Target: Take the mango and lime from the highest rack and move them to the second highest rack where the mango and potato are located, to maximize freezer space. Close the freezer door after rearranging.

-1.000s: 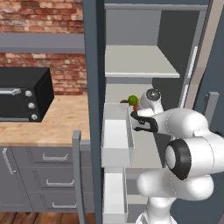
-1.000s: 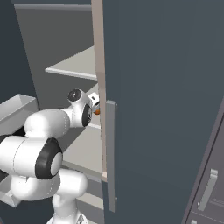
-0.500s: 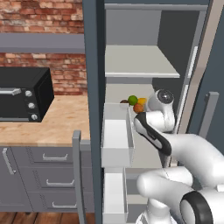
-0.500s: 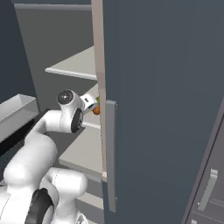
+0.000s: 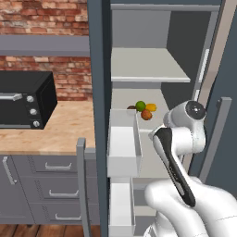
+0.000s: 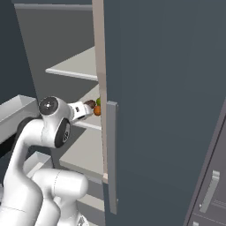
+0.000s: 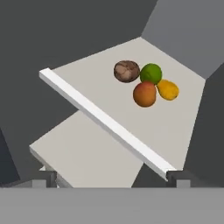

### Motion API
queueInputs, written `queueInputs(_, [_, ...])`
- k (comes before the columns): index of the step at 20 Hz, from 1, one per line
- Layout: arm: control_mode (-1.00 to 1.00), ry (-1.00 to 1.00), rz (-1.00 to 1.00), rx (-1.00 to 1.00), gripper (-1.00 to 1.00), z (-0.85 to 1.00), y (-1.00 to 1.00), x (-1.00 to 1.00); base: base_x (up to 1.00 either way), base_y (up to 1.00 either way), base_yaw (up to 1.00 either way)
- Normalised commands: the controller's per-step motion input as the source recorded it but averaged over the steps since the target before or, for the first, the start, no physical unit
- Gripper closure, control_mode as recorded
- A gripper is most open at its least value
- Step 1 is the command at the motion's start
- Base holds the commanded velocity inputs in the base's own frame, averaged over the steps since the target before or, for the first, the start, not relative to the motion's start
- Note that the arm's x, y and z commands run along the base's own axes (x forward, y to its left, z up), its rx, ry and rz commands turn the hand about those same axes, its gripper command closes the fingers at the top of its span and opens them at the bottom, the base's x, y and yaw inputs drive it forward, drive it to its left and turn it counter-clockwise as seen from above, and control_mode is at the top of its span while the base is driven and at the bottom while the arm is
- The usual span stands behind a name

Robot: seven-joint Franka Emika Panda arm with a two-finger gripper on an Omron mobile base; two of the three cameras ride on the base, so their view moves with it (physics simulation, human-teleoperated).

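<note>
While the white arm is bent up in front of the open freezer, its wrist is seen turned toward the second highest rack (image 7: 175, 131), and the gripper (image 7: 111, 183) is held back from that shelf's front edge with its jaws spread wide and nothing between them. Only the two dark fingertips (image 7: 43, 179) are glimpsed at the bottom of the hand view, well apart from the fruit.

On the second highest rack, four things are clustered toward the back. The reddish-orange mango (image 7: 144, 94) is seen nearest the front edge, round and smooth. The lime (image 7: 151, 73), a plain green ball, is set just behind it and touching it. The brown potato (image 7: 126, 71), lumpy and mottled, is pressed against the lime's side. The yellow-orange mango (image 7: 168, 89) is tucked beside both the lime and the reddish one.

The highest rack (image 5: 148, 74) is seen above. The freezer door (image 6: 167, 106) is swung wide open.
</note>
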Motion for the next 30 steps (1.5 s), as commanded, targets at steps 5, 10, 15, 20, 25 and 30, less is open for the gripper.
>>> queueInputs(5, [-1.00,0.00,-0.22,0.07,-1.00,0.50,0.00,-0.92,0.00,0.00,0.00])
queueInputs(10, [-1.00,0.15,-0.13,0.00,-1.00,0.47,0.00,-0.79,0.00,0.00,0.00])
queueInputs(15, [-1.00,0.10,-0.03,0.00,-1.00,0.09,-0.02,-0.75,0.00,0.00,0.00])
queueInputs(20, [-1.00,-0.06,-0.02,0.06,-1.00,-0.10,-0.23,-0.81,0.00,0.00,0.00])
queueInputs(25, [1.00,-0.15,0.00,0.06,-1.00,-0.11,-0.08,-0.57,-0.40,0.00,0.00])
queueInputs(30, [1.00,0.00,0.00,0.00,-1.00,0.00,0.00,0.00,-0.91,0.28,0.00])
